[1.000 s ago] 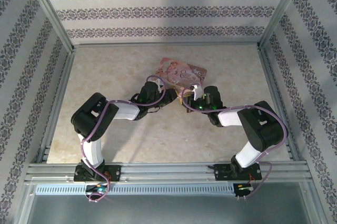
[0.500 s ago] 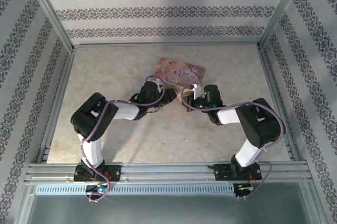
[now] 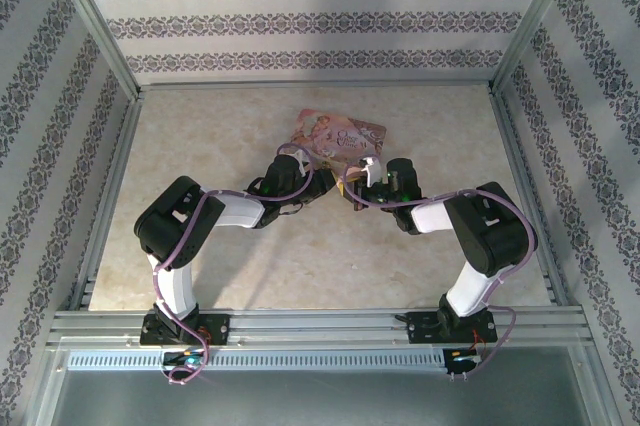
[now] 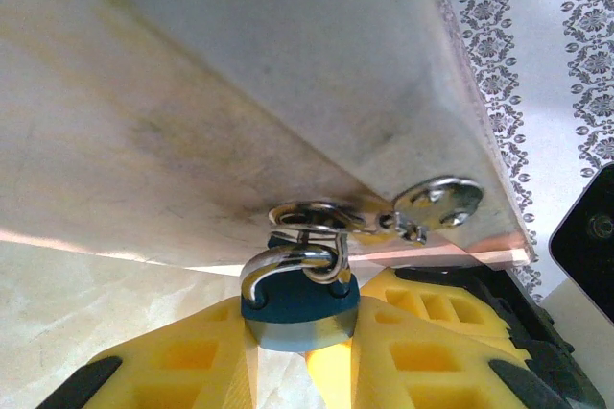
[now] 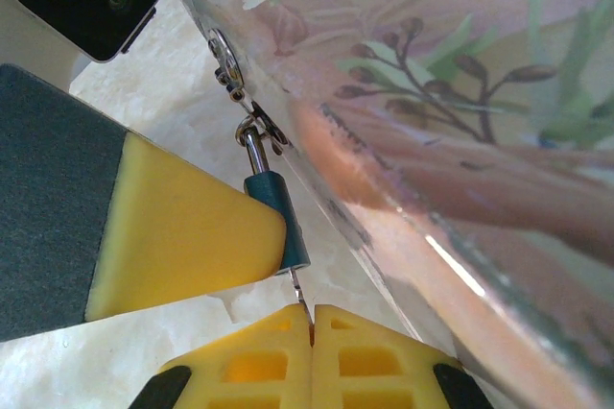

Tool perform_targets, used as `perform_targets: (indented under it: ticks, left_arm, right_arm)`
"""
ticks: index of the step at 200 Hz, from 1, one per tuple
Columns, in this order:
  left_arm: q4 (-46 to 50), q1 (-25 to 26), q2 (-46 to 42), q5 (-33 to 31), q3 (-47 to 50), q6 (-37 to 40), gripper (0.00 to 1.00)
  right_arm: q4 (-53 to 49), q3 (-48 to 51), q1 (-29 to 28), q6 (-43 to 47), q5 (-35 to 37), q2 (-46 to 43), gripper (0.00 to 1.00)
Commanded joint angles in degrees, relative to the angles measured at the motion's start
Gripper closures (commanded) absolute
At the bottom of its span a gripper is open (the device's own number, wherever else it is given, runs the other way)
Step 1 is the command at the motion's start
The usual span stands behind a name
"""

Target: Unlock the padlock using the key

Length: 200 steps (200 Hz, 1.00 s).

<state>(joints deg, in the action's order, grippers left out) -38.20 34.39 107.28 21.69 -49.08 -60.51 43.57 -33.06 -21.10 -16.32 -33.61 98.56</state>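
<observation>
**Here, padlock (image 4: 293, 305) gripped, key (image 5: 298, 290) at its base**

The pale marbled counter (image 3: 200, 136) carries a pink floral box (image 3: 340, 133), which lies toward the far edge, about midway between the left and right edges. The left arm (image 3: 175, 236) and the right arm (image 3: 485, 236) rise from the near edge and bend inward, so their wrists sit close together at the box's near side.

In the left wrist view the box's plain face slants overhead. The left hand (image 4: 302, 349) is clenched on the padlock: the small dark blue-teal body sits wedged between the two yellow fingers (image 4: 182, 366), touching both. Its silvery shackle (image 4: 283, 263) passes through a metal loop (image 4: 312, 214) fixed to the box's edge, just beside a round metal plate (image 4: 439, 203). So the padlock hangs off the near side of the box, just above the counter.

In the right wrist view one left finger presses flat against the side of the lock body. The right hand (image 5: 312, 324) has its yellow fingertips pressed together on the key. Only a thin silvery sliver of the key shows. It runs from the fingertips up to the lower end of the lock body and touches it. I cannot tell how far it sits inside.
</observation>
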Motion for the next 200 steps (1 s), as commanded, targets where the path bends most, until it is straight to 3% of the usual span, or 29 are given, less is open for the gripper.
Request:
perform_targets:
  ticks: [1,116,200]
  left_arm:
    - [-1.5,1.8,-2.3,7.1,0.3,0.1,0.73]
    - [-3.5,1.8,-1.8,7.0,1.0,-0.9,0.73]
    - [-8.4,1.6,2.0,6.7,2.3,-3.4,0.73]
  right_arm:
    - [6.9,-3.3,0.2,-0.6,0.3,-0.2,1.0]
    - [14.6,-5.6,-2.6,-8.5,2.1,1.1,1.0]
    - [15.3,0.1,-5.8,-9.4,7.8,4.5,1.0]
